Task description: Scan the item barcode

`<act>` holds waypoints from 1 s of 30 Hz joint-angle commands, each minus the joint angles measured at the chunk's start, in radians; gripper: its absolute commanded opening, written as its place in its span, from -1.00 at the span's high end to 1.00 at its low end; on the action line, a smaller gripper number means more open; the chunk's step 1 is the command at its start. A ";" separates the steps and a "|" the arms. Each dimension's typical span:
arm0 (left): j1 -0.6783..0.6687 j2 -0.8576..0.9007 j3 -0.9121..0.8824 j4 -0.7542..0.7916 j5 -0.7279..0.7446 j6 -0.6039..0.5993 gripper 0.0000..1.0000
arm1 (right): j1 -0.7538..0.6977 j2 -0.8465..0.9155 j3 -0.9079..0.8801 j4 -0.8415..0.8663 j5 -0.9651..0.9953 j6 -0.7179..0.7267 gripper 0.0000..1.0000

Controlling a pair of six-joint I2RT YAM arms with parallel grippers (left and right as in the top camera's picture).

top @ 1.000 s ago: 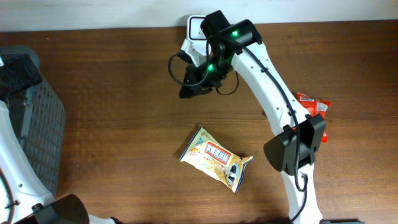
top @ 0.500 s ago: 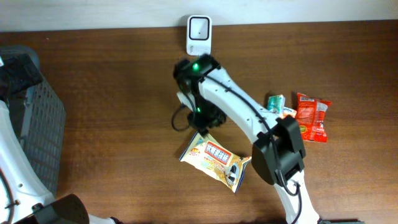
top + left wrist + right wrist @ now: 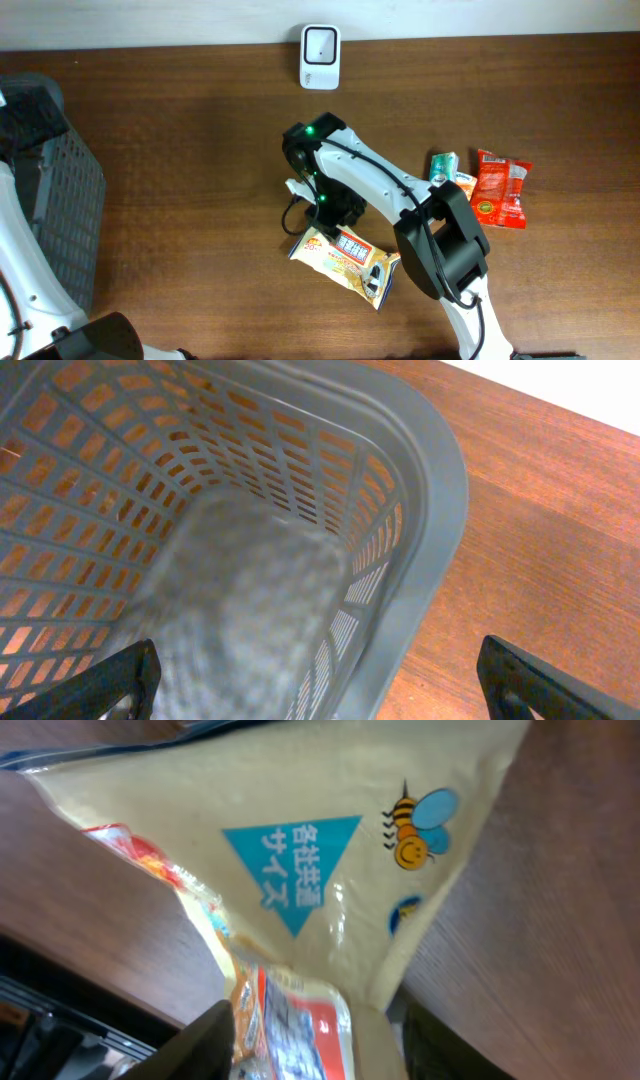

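Glossy yellow snack packet (image 3: 330, 840) — crinkled, flat — on woodgrain table (image 3: 200, 150)

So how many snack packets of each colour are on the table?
Yellow packet: 1
Red packet: 1
Green packet: 1
Total: 3

The right gripper (image 3: 316, 226) moves from the scanner (image 3: 319, 43) down to the yellow snack packet (image 3: 352, 264), jaws parted astride its corner.
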 commanded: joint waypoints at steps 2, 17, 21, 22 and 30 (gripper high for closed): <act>0.003 -0.003 0.000 0.001 -0.001 0.015 -0.98 | -0.008 -0.020 -0.056 0.037 -0.015 -0.016 0.17; 0.003 -0.003 0.000 0.001 -0.001 0.015 -0.98 | -0.188 -0.032 0.026 0.008 -0.711 -0.230 0.92; 0.003 -0.003 0.000 0.001 -0.001 0.015 -0.98 | -0.312 -0.031 0.030 -0.006 -0.831 -0.266 0.92; 0.003 -0.003 0.000 0.001 -0.001 0.015 -0.98 | -0.336 -0.031 0.030 0.006 -0.822 -0.266 0.92; 0.003 -0.003 0.000 0.001 -0.001 0.015 -0.99 | -0.365 -0.027 0.031 0.339 -0.275 0.069 0.37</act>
